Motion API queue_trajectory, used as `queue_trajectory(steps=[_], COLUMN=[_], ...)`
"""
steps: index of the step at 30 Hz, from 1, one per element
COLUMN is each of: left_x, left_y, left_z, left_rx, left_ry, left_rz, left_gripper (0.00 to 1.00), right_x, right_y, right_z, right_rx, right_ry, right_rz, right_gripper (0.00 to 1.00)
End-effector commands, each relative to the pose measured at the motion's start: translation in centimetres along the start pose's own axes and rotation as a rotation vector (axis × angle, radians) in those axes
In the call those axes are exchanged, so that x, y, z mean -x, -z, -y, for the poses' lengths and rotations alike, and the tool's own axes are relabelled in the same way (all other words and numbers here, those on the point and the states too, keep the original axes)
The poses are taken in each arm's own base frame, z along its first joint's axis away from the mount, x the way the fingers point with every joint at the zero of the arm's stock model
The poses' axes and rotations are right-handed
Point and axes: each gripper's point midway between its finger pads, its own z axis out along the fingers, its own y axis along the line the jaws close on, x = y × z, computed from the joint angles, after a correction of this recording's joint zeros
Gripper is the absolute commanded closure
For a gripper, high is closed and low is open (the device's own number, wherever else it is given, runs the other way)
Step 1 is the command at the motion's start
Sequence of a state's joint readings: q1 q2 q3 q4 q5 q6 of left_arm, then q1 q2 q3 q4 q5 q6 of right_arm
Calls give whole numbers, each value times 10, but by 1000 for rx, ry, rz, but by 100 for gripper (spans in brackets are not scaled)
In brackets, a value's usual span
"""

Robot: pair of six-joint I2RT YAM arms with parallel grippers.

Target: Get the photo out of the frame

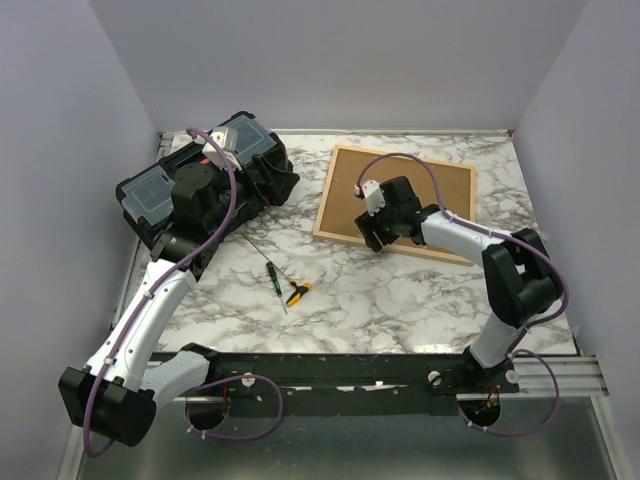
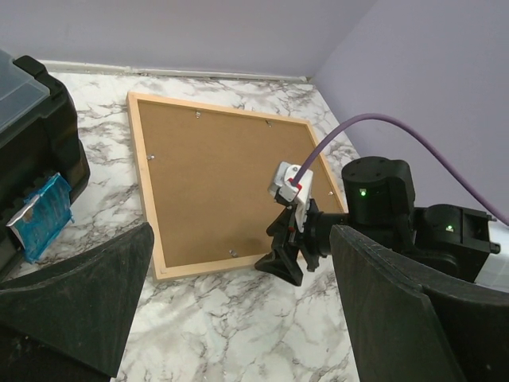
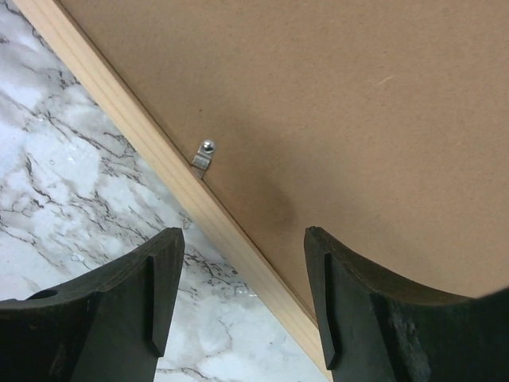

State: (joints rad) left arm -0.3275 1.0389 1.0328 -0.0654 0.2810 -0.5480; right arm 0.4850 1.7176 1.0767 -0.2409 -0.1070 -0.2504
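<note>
The frame [image 1: 327, 195] lies face down at the back right of the table, its light-wood rim around the brown backing board [image 1: 410, 190]. The photo is hidden under the board. My right gripper [image 1: 372, 238] is open, low over the frame's near edge [image 3: 159, 155]; its fingers straddle the rim and the board [image 3: 342, 103], just below a small metal clip [image 3: 203, 155]. It holds nothing. My left gripper [image 1: 262, 178] is open and empty, raised by the toolbox, and looks across at the frame [image 2: 139, 183] and the right gripper [image 2: 280, 263].
A black toolbox [image 1: 150, 195] with clear lid panels stands at the back left, also in the left wrist view [image 2: 32, 135]. A green-handled screwdriver [image 1: 272, 277] and a yellow-and-black tool [image 1: 298, 292] lie on the marble near the middle. Walls enclose the table.
</note>
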Motion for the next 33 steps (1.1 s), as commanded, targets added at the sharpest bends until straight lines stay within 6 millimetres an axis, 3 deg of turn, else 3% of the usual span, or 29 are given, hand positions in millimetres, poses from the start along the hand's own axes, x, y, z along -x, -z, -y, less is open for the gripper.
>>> queue_trajectory(steps=[1,7,15,19,24,31,32,33], left_x=[13,12,15,15,15,18,18,18], left_y=[3,2,5,4,4,6,6,6], left_z=[13,12,8,4,3,-1,-2,-3], left_rx=[-44,-43,-12,6,6,31,36,41], left_ry=[-10,-8,-19,-16,1,-13,-18,-20], left_rz=[34,31,42,37,32,44,44,44], left_gripper=[5,5,6,6,6,6,6,6], right_x=[-15,-27,-48,-54,-45,0,6,9], right_y=[-8,-17,-17,-6,-4,-38,-42,-45], right_z=[-6,3,32,34,30,33,37,39], right_rx=[-11,-78,-338,-417,-480,-486,-505,-521], right_ry=[29,17,-61,-171,-474,-645,-654,-662], right_rz=[-73,-102,-213,-176,-103,-52,-56,-65], right_gripper=[33,38,83,98,99,99,97,89])
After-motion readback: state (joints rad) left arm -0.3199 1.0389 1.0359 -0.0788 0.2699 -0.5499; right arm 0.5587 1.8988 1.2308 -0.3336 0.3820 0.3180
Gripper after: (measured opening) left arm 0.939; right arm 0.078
